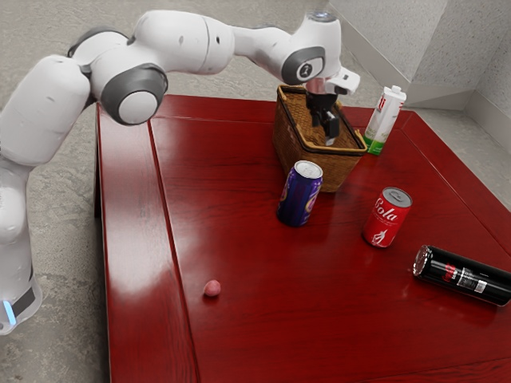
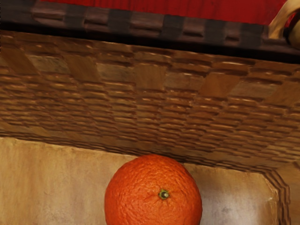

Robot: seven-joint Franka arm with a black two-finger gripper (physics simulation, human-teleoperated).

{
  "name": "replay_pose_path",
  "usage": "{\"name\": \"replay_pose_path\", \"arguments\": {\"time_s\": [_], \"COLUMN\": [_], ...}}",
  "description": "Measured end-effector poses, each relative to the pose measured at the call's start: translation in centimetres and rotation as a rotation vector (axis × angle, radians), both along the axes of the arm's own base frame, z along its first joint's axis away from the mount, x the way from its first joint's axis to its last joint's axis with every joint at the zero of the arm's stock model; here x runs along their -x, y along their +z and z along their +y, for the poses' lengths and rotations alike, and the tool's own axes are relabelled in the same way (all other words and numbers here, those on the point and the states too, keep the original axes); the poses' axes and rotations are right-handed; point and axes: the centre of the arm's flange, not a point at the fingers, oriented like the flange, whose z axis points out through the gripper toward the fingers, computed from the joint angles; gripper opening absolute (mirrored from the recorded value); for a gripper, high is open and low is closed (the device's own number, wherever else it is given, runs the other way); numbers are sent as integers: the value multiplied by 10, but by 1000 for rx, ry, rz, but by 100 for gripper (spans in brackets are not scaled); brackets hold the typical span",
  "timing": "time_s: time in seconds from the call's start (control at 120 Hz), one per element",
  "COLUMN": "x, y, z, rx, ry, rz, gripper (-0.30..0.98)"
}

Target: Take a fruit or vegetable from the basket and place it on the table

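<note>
Red table (image 1: 263, 319), wicker basket (image 1: 319, 169) — orange (image 2: 145, 197) inside, purple can (image 1: 299, 195) nearby

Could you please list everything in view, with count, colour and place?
basket: one, brown, on table
orange: one, orange, inside basket
carton: one, white and green, beside basket
purple can: one, purple, upright near basket
cola can: one, red, upright on table
cylinder: one, black, lying on table
small lump: one, pink, on table
table: one, red, on floor
floor: one, grey, around table
walls: grey, behind table
arm: one, white, above table
gripper: one, black, at basket's opening
</note>
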Motion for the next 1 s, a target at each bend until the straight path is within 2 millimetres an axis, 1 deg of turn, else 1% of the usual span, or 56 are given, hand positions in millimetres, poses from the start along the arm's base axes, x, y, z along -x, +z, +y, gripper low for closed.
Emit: {"name": "replay_pose_path", "arguments": {"time_s": [0.058, 0.1, 0.167, 0.283, 0.4, 0.483, 0.533, 0.65, 0.75, 0.817, 0.867, 0.95, 1.0], "x": [-3, -3, -6, -11, -13, -16, -17, -13, -13, -12, -11, -13, -16], "y": [-13, -16, -19, -17, -10, -8, -8, -6, -14, -23, -25, -23, -29], "z": [5, 7, 4, -7, -13, -28, -33, -29, -28, -16, -11, -13, -14], "rx": [-16, -42, -81, -110, -118, -118, -113, -93, -66, -29, -6, 17, 26], "ry": [9, 7, -4, -21, -25, -42, -46, -33, -23, -3, 6, 2, -2], "rz": [13, 25, 43, 50, 38, 35, 34, 48, 68, 76, 74, 63, 64], "gripper": [66, 66, 66, 66, 66, 66, 66, 66, 66, 66, 66, 66, 66]}}
